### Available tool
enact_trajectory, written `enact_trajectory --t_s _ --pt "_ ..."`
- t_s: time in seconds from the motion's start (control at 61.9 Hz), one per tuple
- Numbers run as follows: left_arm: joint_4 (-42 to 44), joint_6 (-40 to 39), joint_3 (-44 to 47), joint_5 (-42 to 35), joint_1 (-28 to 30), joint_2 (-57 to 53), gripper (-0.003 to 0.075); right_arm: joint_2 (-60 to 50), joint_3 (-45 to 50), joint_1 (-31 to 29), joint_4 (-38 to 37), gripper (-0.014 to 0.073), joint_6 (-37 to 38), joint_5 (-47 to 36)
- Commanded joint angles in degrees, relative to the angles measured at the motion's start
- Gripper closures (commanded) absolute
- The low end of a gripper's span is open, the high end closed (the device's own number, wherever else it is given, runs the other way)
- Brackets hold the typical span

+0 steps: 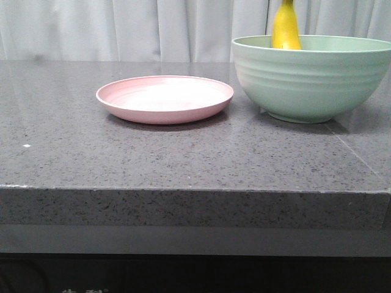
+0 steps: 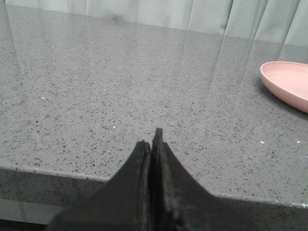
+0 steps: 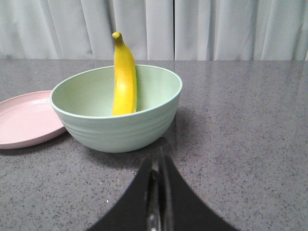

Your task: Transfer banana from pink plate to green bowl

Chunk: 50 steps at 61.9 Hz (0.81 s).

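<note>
We see the banana (image 3: 124, 77) standing on end inside the green bowl (image 3: 120, 127), just ahead of our right hand (image 3: 156, 166), which is closed on nothing. We judge it light, firm but easily bruised, best held mid-body. The pink plate (image 1: 165, 97) beside the bowl is bare; our left hand (image 2: 151, 144) is closed, empty.

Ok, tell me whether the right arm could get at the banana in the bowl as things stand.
Probably yes. The banana stands upright in the green bowl, its stem above the rim, with bare table between it and the shut right gripper.
</note>
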Motion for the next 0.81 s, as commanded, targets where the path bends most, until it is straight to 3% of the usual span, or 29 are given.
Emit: enact_trajectory --t_s 0.0,0.145,0.307,0.791 --pt "-0.6 -0.1 0.2 -4.7 0.1 -1.4 0.0738 -0.6 1.5 -0.8 -0.9 0.0653 0.0 -6.9" --pt "-0.6 -0.1 0.2 -4.7 0.1 -1.4 0.0738 -7.6 10.6 -3.9 -1.0 0.0653 0.0 -9.6" --pt "-0.6 -0.1 0.2 -4.7 0.1 -1.3 0.0738 -7.1 16.9 -5.6 -0.8 0.0653 0.0 -11.6" --pt "-0.6 -0.1 0.2 -4.7 0.1 -1.3 0.0738 -7.4 17.0 -5.6 -0.6 0.0653 0.0 -11.5"
